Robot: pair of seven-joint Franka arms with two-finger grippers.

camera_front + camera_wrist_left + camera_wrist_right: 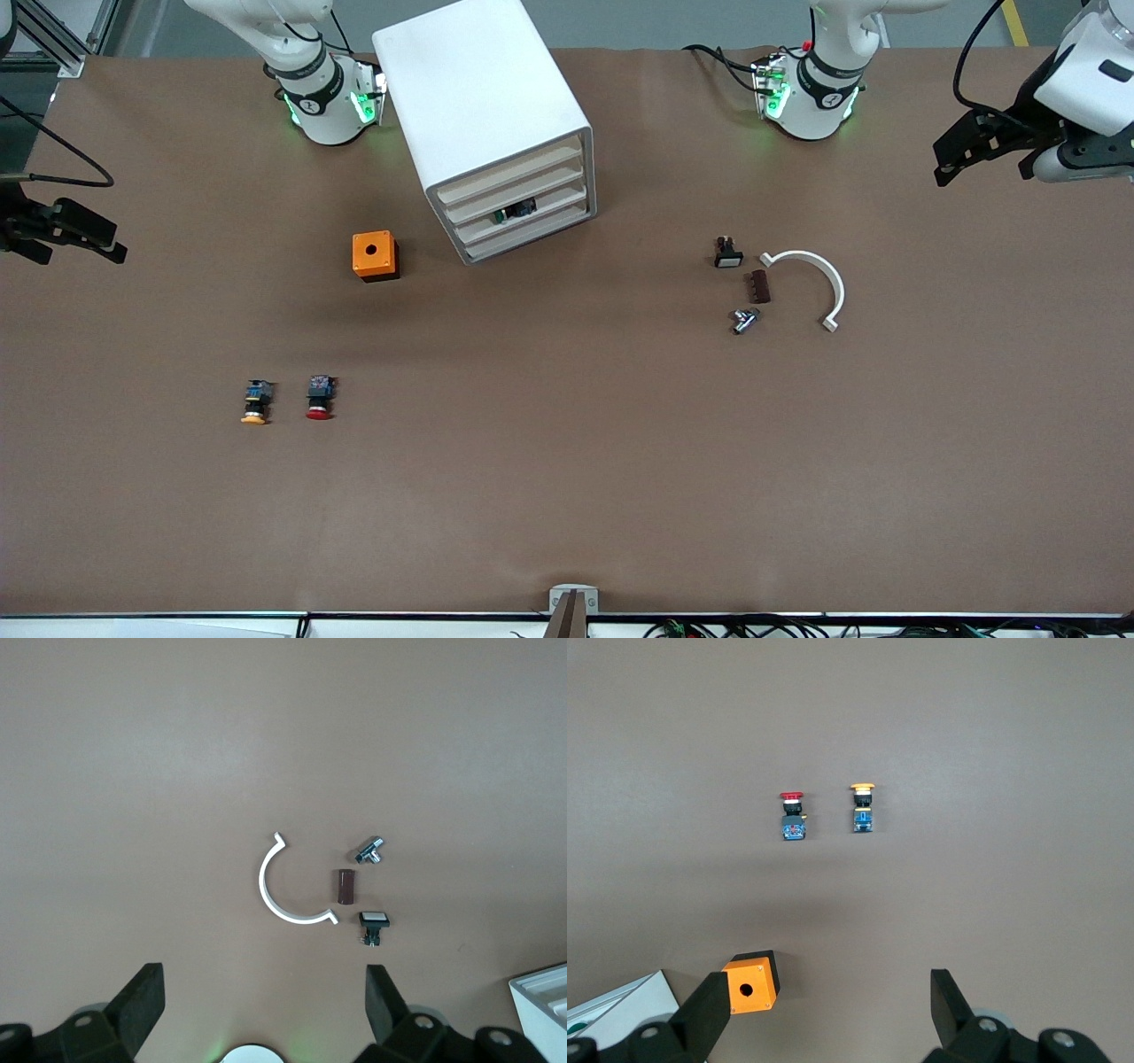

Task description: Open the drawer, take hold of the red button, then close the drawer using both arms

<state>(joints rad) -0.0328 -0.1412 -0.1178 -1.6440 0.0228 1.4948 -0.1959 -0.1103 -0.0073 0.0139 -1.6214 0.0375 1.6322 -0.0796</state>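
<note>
The white cabinet point(483, 106) stands between the two arm bases, and its three drawers look pushed in. The drawer point(540, 182) is the second from the top. A small dark part point(514, 213) shows through the front just below it. The red-capped button point(320, 398) point(793, 813) lies on the table, nearer the front camera than the cabinet, toward the right arm's end. My right gripper point(80, 251) point(830, 1003) hangs open and empty over the right arm's end. My left gripper point(983, 152) point(263, 994) hangs open and empty over the left arm's end.
An orange-capped button point(255, 403) lies beside the red one. An orange box point(374, 256) with a hole sits beside the cabinet. A white curved bracket point(819, 275), brown block point(759, 286), metal part point(744, 320) and small black switch point(728, 252) lie toward the left arm's end.
</note>
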